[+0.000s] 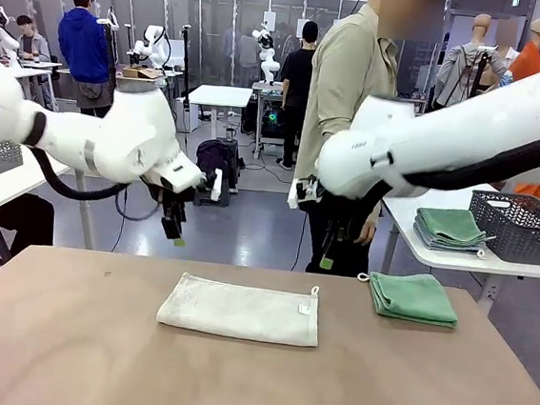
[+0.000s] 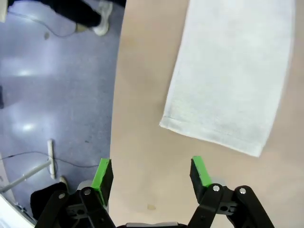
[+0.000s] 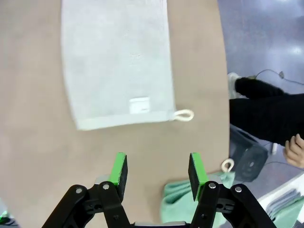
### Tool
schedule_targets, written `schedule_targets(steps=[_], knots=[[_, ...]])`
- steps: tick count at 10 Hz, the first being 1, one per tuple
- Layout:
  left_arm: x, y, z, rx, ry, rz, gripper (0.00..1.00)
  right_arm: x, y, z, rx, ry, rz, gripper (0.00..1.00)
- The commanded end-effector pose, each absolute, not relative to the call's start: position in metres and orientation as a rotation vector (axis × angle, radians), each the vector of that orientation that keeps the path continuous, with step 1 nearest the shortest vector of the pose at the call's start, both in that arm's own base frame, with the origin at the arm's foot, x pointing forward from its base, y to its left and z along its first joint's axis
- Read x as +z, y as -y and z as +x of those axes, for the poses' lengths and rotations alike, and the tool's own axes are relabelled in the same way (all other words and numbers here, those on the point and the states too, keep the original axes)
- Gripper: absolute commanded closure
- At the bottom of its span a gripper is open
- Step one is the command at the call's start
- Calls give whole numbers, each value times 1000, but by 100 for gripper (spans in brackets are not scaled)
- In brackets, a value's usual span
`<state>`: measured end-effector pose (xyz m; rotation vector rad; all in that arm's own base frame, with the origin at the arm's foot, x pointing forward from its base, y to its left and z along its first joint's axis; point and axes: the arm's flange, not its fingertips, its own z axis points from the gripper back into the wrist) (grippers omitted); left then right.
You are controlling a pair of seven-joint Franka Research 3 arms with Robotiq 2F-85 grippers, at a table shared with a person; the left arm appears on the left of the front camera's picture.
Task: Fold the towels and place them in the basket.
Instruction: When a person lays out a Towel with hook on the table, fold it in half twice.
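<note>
My left pincer hangs spread and empty just off one short end of the cream-white towel, my right pincer likewise off its loop end, probably placed for another fold, with the folded green towel beside it and the basket well beyond.

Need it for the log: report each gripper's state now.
Left gripper: open, empty, clear of the folded cream-white terry-cloth towel.
Right gripper: open, empty, also clear of it.

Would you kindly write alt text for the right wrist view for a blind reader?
A folded cream-white terry-cloth towel lies flat on the brown table, hanging loop at one corner. The right gripper hovers open above the table, near a folded sea-green towel.
</note>
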<state>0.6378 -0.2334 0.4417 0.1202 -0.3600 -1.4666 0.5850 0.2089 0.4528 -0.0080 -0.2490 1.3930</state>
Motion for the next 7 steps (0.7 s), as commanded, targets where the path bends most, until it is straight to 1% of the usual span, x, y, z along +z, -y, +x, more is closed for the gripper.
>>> schedule_targets(steps=[1,2,4,5,6,7], knots=[[496,198,598,-1521,311,1,18,502,-194,532,1272,222,47,34],[515,186,586,-1531,296,-14,18,523,-191,510,1220,232,58,34],[541,153,563,-1533,328,-61,18,549,-178,472,1124,285,59,34],[549,134,551,-1527,363,-92,0,555,-171,458,1073,310,87,17],[558,109,537,-1515,405,-142,0,557,-165,444,1028,320,140,14],[561,88,527,-1516,451,-184,0,556,-161,435,986,309,181,1]])
